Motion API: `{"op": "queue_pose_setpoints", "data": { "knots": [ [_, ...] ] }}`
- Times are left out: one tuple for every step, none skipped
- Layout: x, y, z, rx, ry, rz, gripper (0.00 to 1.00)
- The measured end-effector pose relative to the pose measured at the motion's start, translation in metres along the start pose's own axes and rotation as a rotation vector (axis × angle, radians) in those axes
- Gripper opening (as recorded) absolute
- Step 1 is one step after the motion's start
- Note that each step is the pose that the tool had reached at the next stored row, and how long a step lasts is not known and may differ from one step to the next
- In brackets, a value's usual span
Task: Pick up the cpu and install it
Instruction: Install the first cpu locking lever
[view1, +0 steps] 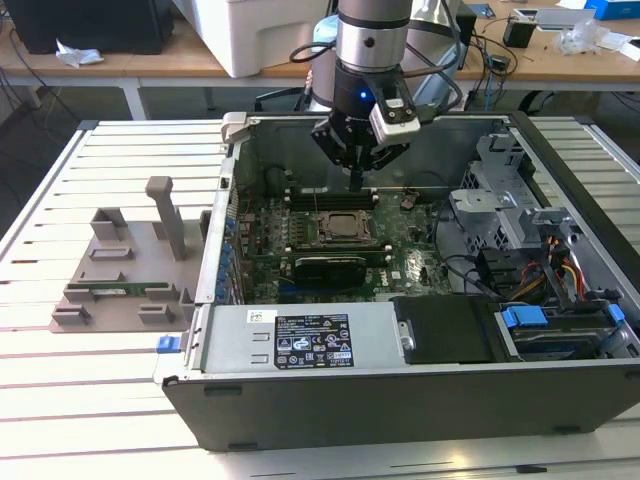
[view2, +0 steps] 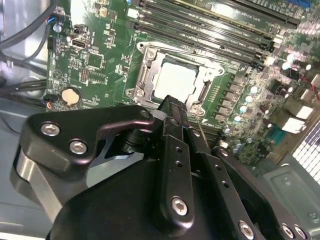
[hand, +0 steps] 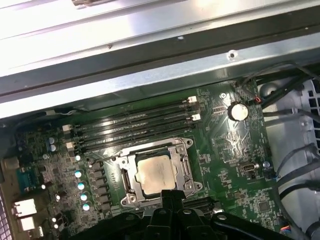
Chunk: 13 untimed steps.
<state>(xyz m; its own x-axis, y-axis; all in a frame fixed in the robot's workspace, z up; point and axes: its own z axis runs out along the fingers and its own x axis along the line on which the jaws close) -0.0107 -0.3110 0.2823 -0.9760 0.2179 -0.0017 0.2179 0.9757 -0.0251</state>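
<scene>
The cpu, a small square chip with a silvery top, lies flat inside the metal-framed socket on the green motherboard. In the exterior view my gripper hangs inside the open computer case, just above the socket. Its black fingertips stand pressed together over the near edge of the chip, shut, with nothing showing between them. I cannot tell whether they touch the chip.
Rows of memory slots run beside the socket. The case wall rises close behind them. Cables and drive bays fill the exterior view's right. A grey fixture holding a green memory stick sits on the slatted table at the left.
</scene>
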Motion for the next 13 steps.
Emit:
{"op": "queue_pose_setpoints", "data": {
  "knots": [
    [0.0000,0.0000,0.0000,0.0000,-0.0002,-0.009,0.11],
    [0.0000,0.0000,0.0000,0.0000,-0.0005,-0.021,0.11],
    [0.0000,0.0000,0.0000,0.0000,-0.0007,-0.029,0.11],
    [0.0000,0.0000,0.0000,-0.0001,-0.0009,-0.037,0.11],
    [0.0000,0.0000,0.0000,-0.0001,-0.0013,-0.053,0.11],
    [0.0000,0.0000,0.0000,-0.0001,-0.0016,-0.064,0.11],
    [0.0000,0.0000,0.0000,-0.0001,-0.0018,-0.071,0.11],
    [0.0000,0.0000,0.0000,-0.0001,-0.0023,-0.088,0.11],
    [0.0000,0.0000,0.0000,-0.0001,-0.0024,-0.097,0.11],
    [0.0000,0.0000,0.0000,-0.0002,-0.0026,-0.104,0.11],
    [0.0000,0.0000,0.0000,-0.0002,-0.0029,-0.117,0.11],
    [0.0000,0.0000,0.0000,-0.0004,-0.0031,-0.123,0.11],
    [0.0001,-0.0001,-0.0002,-0.0019,-0.0028,-0.128,0.11]
  ]
}}
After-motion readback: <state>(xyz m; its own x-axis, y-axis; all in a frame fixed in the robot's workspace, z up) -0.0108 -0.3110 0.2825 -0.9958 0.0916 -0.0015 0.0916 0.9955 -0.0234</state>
